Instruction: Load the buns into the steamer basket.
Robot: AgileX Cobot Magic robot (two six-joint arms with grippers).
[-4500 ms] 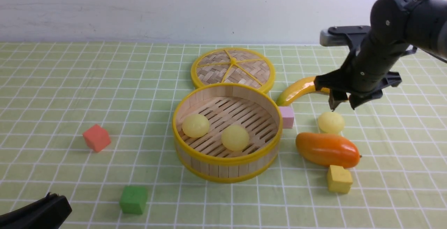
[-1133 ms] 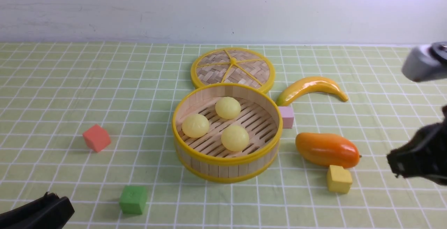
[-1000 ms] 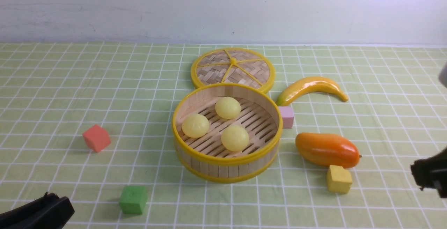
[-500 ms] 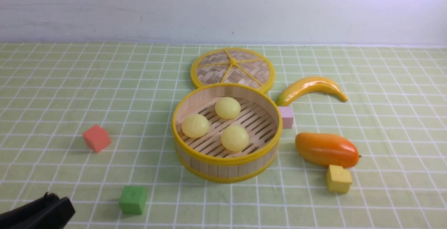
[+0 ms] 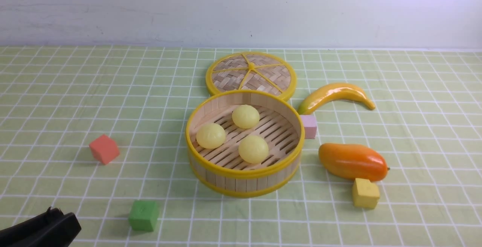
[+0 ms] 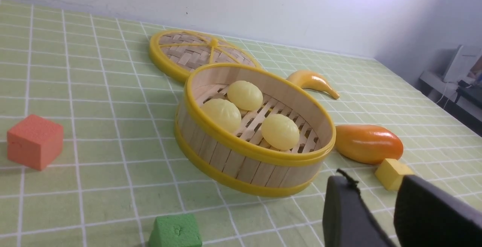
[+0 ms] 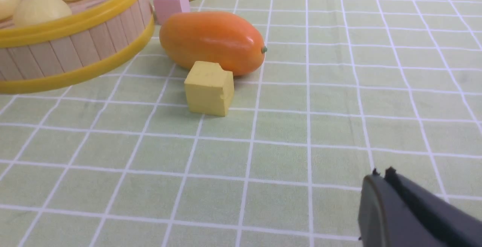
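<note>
I'm seeing my left gripper (image 6: 380,209) raised with its fingers slightly parted and holding nothing, while my right gripper (image 7: 380,175) is resting low, fingers pressed together.

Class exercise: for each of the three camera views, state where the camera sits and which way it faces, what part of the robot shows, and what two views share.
Front view: between the arms, facing the wall over the steamer basket; left gripper at the corner.
Left wrist view: raised, facing the basket's three buns; left gripper fingers show.
Right wrist view: low, facing the yellow cube and mango; right gripper, shut.
All three views share the basket, cube and mango.
</note>
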